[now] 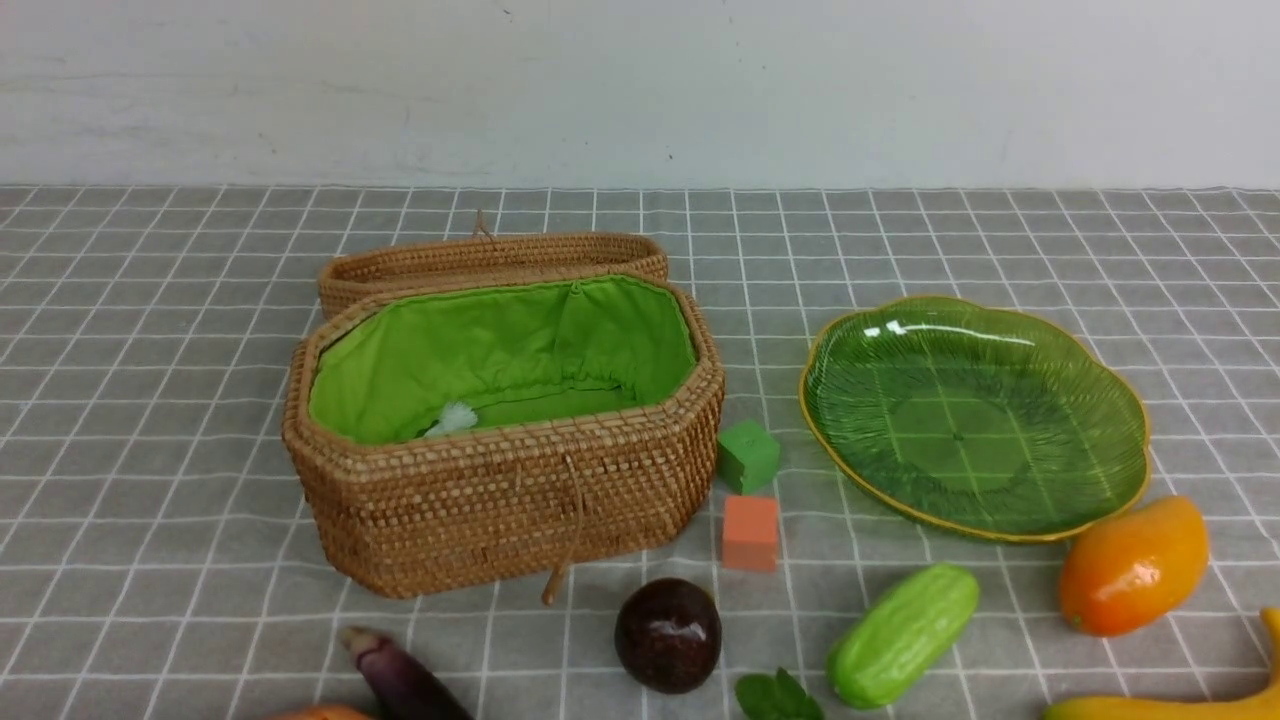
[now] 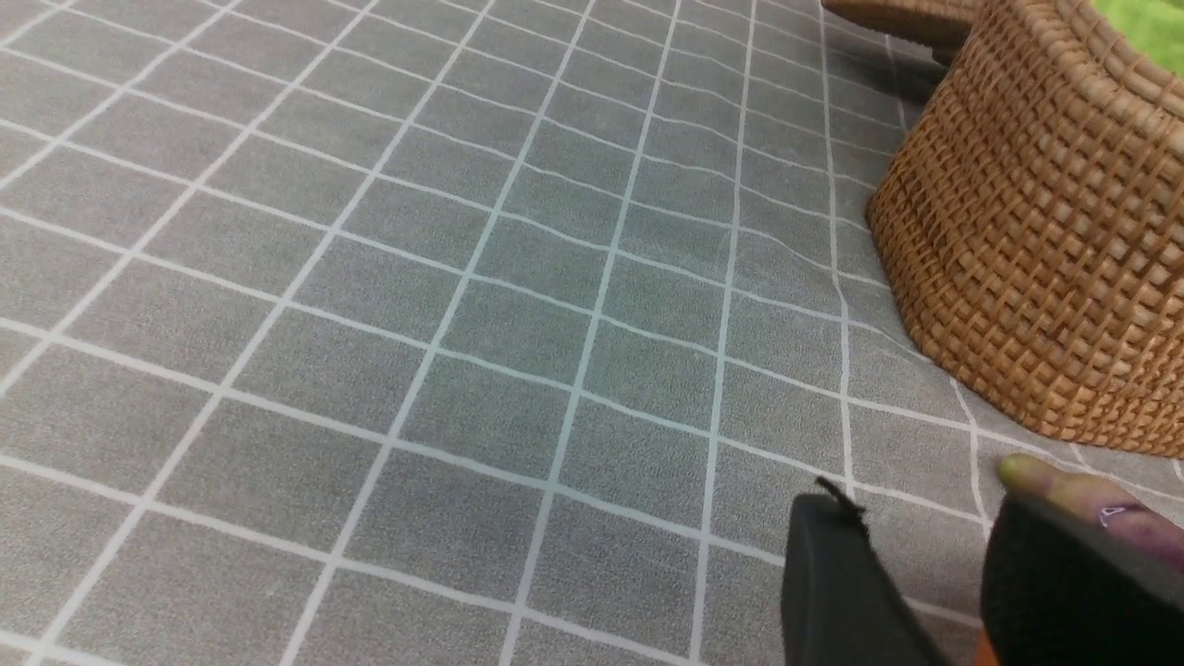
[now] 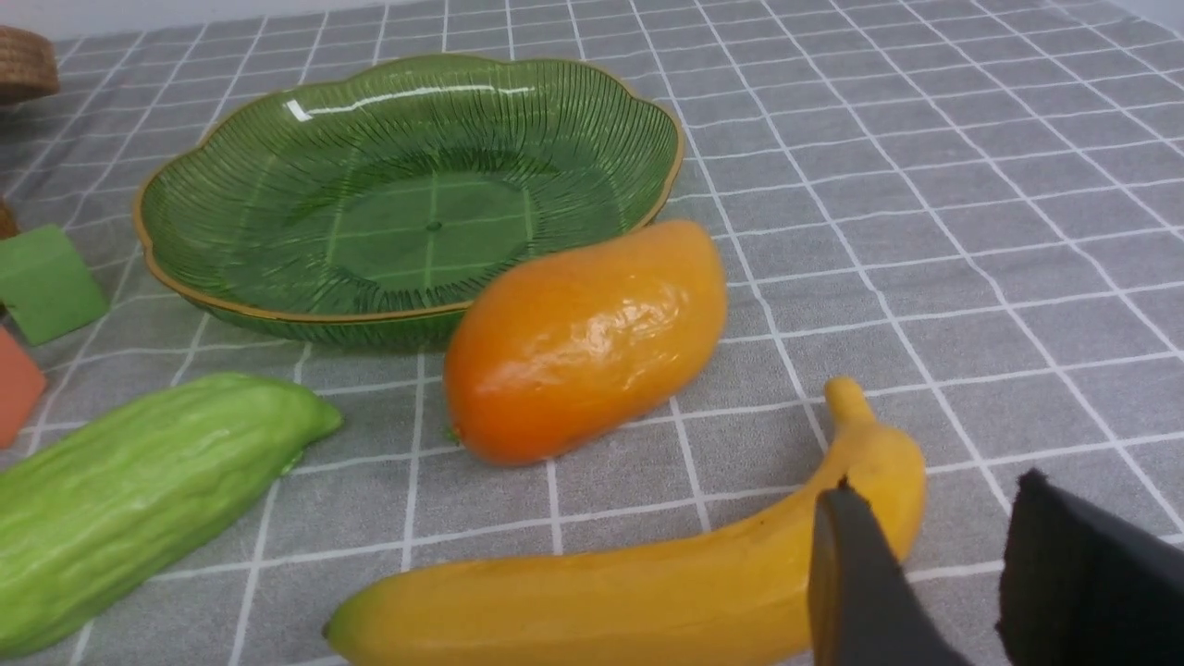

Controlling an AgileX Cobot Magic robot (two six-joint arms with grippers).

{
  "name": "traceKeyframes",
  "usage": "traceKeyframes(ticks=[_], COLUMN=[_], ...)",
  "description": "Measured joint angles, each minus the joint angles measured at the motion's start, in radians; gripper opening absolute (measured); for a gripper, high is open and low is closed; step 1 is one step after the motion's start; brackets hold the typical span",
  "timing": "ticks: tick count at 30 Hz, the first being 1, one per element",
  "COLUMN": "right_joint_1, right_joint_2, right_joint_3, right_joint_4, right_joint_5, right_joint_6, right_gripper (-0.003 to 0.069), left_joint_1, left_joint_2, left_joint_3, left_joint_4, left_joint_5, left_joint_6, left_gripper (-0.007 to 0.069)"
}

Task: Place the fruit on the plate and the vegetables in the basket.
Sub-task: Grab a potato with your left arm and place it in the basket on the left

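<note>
The open wicker basket (image 1: pixel 500 500) holds a white vegetable (image 1: pixel 452 418). The green plate (image 1: pixel 975 420) is bare. In front lie the dark ball (image 1: pixel 667 635), cucumber (image 1: pixel 903 635), mango (image 1: pixel 1133 565), banana (image 1: pixel 1180 705), eggplant (image 1: pixel 400 675), tan bulb (image 1: pixel 320 713) and leafy sprig (image 1: pixel 778 697). Neither gripper shows in the front view. My left gripper (image 2: pixel 920 504) is open over bare cloth, with the eggplant's tip (image 2: pixel 1101 504) just behind one finger and the basket (image 2: pixel 1036 250) beyond. My right gripper (image 3: pixel 934 486) is open beside the banana's (image 3: pixel 601 592) stem end, near the mango (image 3: pixel 587 338) and plate (image 3: pixel 407 213).
A green cube (image 1: pixel 748 456) and an orange cube (image 1: pixel 750 533) sit between basket and plate. The basket's lid (image 1: pixel 490 258) lies open behind it. The cucumber (image 3: pixel 139 499) lies near the plate's front rim. A grey checked cloth covers the table.
</note>
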Motion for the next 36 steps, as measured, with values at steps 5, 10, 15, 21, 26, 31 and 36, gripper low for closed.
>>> traceKeyframes(ticks=[5,10,15,21,26,31,36], right_joint_1=[0.000,0.000,0.000,0.000,0.000,0.000,0.000], right_joint_2=[0.000,0.000,0.000,0.000,0.000,0.000,0.000], right_joint_3=[0.000,0.000,0.000,0.000,0.000,0.000,0.000], right_joint_4=[0.000,0.000,0.000,0.000,0.000,0.000,0.000], right_joint_5=[0.000,0.000,0.000,0.000,0.000,0.000,0.000], right_joint_6=[0.000,0.000,0.000,0.000,0.000,0.000,0.000], right_gripper=[0.0242,0.0242,0.0242,0.0242,0.0242,0.0242,0.0242], left_joint_1=[0.000,0.000,0.000,0.000,0.000,0.000,0.000], left_joint_2=[0.000,0.000,0.000,0.000,0.060,0.202,0.360], left_joint_3=[0.000,0.002,0.002,-0.190,-0.546,-0.840,-0.944], left_joint_4=[0.001,0.004,-0.004,-0.069,-0.023,0.048,0.082], left_joint_5=[-0.069,-0.323,-0.628,-0.598,-0.337,-0.021,0.345], left_joint_6=[-0.013,-0.083,-0.137,-0.296,-0.254,-0.154,-0.079], left_gripper=[0.0239,0.0239,0.0239,0.0239,0.0239,0.0239,0.0239])
